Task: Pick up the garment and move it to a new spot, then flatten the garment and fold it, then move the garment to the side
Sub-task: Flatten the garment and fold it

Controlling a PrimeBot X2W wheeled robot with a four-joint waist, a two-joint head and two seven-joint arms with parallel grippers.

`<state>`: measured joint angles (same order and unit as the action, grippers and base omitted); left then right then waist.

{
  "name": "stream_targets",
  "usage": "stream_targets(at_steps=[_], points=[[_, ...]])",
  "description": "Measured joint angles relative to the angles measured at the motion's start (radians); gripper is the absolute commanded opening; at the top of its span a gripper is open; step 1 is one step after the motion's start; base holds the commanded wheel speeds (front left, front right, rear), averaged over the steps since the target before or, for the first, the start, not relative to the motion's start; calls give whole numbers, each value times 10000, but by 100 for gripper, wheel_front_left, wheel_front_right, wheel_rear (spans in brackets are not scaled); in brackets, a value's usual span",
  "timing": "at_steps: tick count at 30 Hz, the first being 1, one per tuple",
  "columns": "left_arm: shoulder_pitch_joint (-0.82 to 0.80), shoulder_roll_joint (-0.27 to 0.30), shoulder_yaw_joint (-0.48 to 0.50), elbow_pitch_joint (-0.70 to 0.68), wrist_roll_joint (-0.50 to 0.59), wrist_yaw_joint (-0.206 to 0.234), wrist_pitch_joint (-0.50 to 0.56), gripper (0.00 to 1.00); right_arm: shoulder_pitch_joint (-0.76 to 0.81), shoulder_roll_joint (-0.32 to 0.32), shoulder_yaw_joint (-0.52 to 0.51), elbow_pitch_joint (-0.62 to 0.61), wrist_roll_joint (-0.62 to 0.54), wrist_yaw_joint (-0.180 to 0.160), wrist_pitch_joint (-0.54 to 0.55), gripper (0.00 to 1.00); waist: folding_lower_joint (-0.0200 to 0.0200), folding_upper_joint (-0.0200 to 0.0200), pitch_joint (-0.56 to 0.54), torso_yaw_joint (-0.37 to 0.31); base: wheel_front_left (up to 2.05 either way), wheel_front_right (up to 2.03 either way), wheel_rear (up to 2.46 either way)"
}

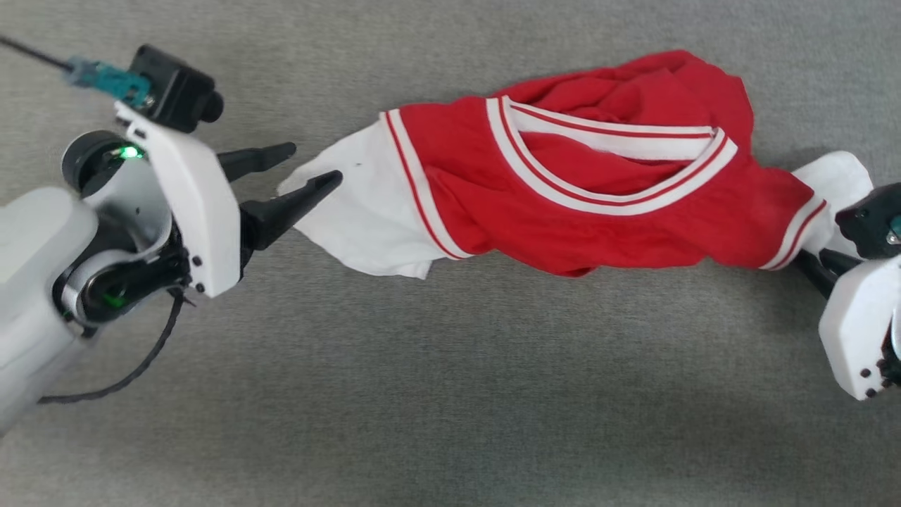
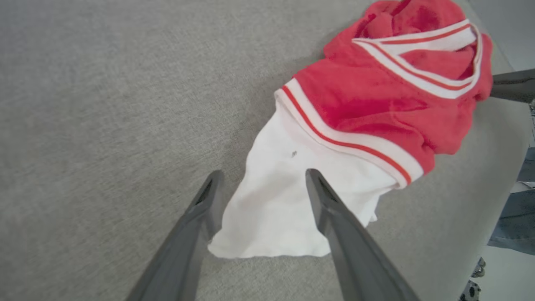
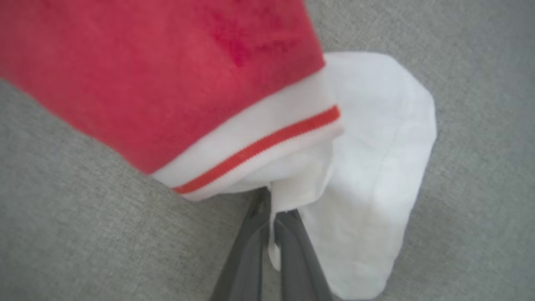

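Garment (image 1: 563,183) lies bunched on grey surface (image 1: 450,394), btw both arms. R gripper (image 3: 273,215) clamped on thin fold of white sleeve end (image 3: 376,167). L gripper (image 2: 263,173) fingers apart, straddling other sleeve (image 2: 267,225), no hold. Risk: thin pinch slips on lift; one-sided pull drags and twists cloth. Count: 1 garment, 2 sleeve ends, 2 grippers.

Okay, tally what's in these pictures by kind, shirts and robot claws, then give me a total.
Shirts: 1, the red garment
Claws: 2, the left claw open, the right claw shut on the garment's white sleeve
Total: 3
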<state>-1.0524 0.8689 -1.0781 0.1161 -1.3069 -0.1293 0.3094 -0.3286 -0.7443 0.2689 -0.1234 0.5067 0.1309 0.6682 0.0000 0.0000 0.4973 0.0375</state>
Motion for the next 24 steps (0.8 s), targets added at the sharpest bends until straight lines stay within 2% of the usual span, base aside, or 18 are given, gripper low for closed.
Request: stream_targets(at_steps=[6, 11, 13, 16, 17, 18, 19, 24], points=[[-986, -263, -1060, 1087, -474, 0, 372, 100, -290, 341, 186, -35, -238, 0, -79, 0, 0, 0, 362, -334, 0, 0, 0], [-1245, -270, -1409, 1352, -1292, 0, 614, 100, -455, 516, 276, 12, -393, 0, -255, 0, 0, 0, 514, -525, 0, 0, 0], [-1265, -232, -1467, 1254, -1756, 0, 819, 80, -499, 577, 316, 65, -433, 0, -288, 0, 0, 0, 514, -564, 0, 0, 0], [-1263, -182, -1519, 1074, -2291, 0, 1198, 43, -521, 642, 366, 173, -472, 0, -380, 0, 0, 0, 483, -586, 0, 0, 0], [-1261, -161, -1538, 1037, -2468, 0, 1338, 37, -529, 656, 382, 207, -474, 0, -414, 0, 0, 0, 467, -590, 0, 0, 0], [-1261, -142, -1565, 1007, -2476, 0, 1409, 12, -537, 663, 399, 242, -474, 0, -439, 0, 0, 0, 455, -593, 0, 0, 0], [-1262, -121, -1593, 982, -2401, 0, 1430, 0, -555, 667, 412, 259, -474, 0, -453, 0, 0, 0, 450, -594, 0, 0, 0], [-1262, -174, -1615, 986, -2376, 0, 1181, 0, -662, 731, 414, 349, -564, 2, -596, 0, 0, 0, 425, -601, 0, 0, 0]])
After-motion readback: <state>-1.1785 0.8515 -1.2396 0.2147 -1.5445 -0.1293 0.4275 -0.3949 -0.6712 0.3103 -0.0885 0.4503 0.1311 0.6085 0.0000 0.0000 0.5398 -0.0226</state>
